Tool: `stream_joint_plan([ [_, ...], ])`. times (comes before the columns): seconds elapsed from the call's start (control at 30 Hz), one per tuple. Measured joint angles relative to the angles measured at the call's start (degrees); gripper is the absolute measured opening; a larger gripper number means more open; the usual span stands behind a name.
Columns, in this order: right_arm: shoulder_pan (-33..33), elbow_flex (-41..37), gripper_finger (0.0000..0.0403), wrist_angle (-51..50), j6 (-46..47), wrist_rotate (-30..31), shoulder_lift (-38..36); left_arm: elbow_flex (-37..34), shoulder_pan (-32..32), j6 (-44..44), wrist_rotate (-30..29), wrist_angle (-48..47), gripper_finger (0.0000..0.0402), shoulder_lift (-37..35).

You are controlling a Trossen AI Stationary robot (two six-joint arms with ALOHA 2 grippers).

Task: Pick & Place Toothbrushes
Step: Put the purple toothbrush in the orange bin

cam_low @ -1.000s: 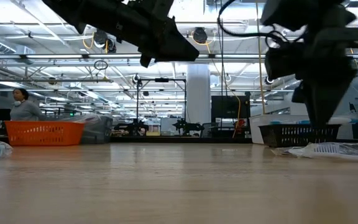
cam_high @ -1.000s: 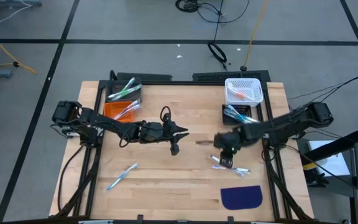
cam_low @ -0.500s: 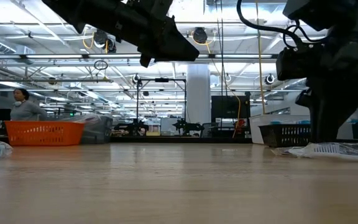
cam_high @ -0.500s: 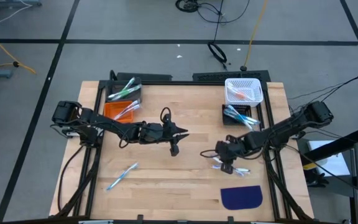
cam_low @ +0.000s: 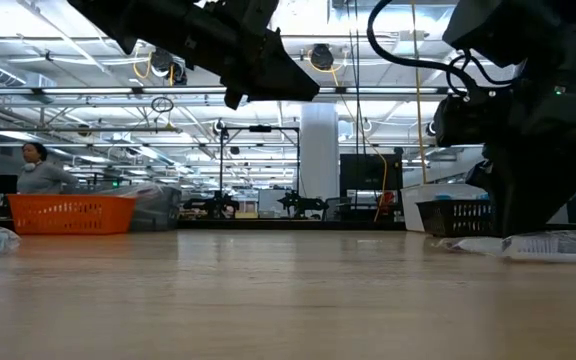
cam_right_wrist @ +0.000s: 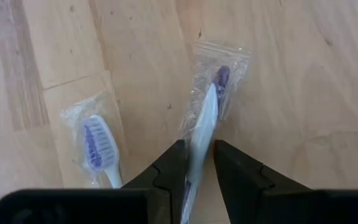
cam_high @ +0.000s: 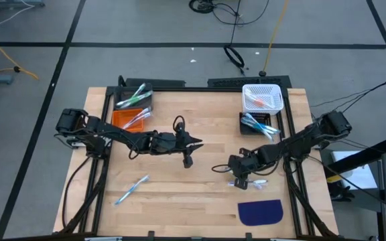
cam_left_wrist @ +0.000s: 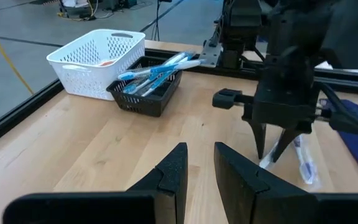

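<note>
Wooden planks of the table carry four bins at the far side, and most already hold toothbrushes: green ones in the dark bin, pale blue in the orange bin, pink in the white basket, blue in the black basket. So we judge the sorting well along — left loose are a blue toothbrush near the left front and a few wrapped ones under the right arm.

We see the right gripper low over a wrapped toothbrush, its fingers straddling the handle with a narrow gap, not yet clamped. Compared with a second ago it has shifted a little leftward and settled lower. The left gripper hovers mid-table where it was, fingers slightly parted, holding nothing. A dark blue mat lies near the front edge.
</note>
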Motion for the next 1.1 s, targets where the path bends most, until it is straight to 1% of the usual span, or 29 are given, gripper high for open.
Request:
stream_joint_plan([
  [0.07, 0.2, 0.0, 0.0079, 0.8, -0.3, -0.1, 0.9, 0.0, 0.0, 0.0, 0.0, -0.5, 0.0081, 0.0],
  [0.17, 0.4, 0.0, 0.0074, 0.3, 1.9, 2.2, 1.4, 0.0, 0.0, -0.1, 0.0, -0.8, 0.0081, 0.0],
  [0.27, 0.5, 0.0, 0.0046, -1.4, 4.0, 3.4, 1.6, 0.0, 0.0, -0.1, 0.0, -1.1, 0.0081, 0.0],
  [0.33, 0.7, 0.0, 0.0020, -1.2, 3.3, 3.4, 1.6, 0.0, 0.0, -0.1, 0.0, -1.1, 0.0081, 0.0],
  [0.37, 0.9, 0.0, 0.0015, -1.0, 2.7, 3.5, 1.6, 0.0, 0.0, -0.1, 0.0, -1.1, 0.0081, 0.0],
  [0.57, 1.0, -0.2, 0.0014, 0.5, 0.4, 4.5, -1.0, 0.0, 0.0, -0.1, 0.0, -1.1, 0.0081, 0.0],
  [0.7, 0.6, -0.5, 0.0014, 0.7, -2.0, 9.9, -5.7, 0.0, 0.0, -0.2, 0.0, -0.8, 0.0081, 0.0],
  [0.83, 0.5, -0.3, 0.0014, 1.3, -4.6, 17.0, -11.1, 0.0, 0.0, -0.3, 0.0, -0.5, 0.0081, 0.0],
  [0.93, 0.3, -0.3, 0.0014, 4.2, -7.3, 21.3, -14.8, 0.0, 0.0, -0.3, 0.0, -0.2, 0.0081, 0.0],
  [1.0, -0.1, -0.3, 0.0013, 7.6, -10.0, 23.0, -16.6, 0.0, 0.0, -0.6, 0.0, 0.3, 0.0081, 0.0],
  [1.1, -0.9, -0.3, 0.0013, 13.8, -16.1, 23.3, -18.1, 0.0, 0.0, -0.7, 0.0, 2.4, 0.0081, 0.0],
])
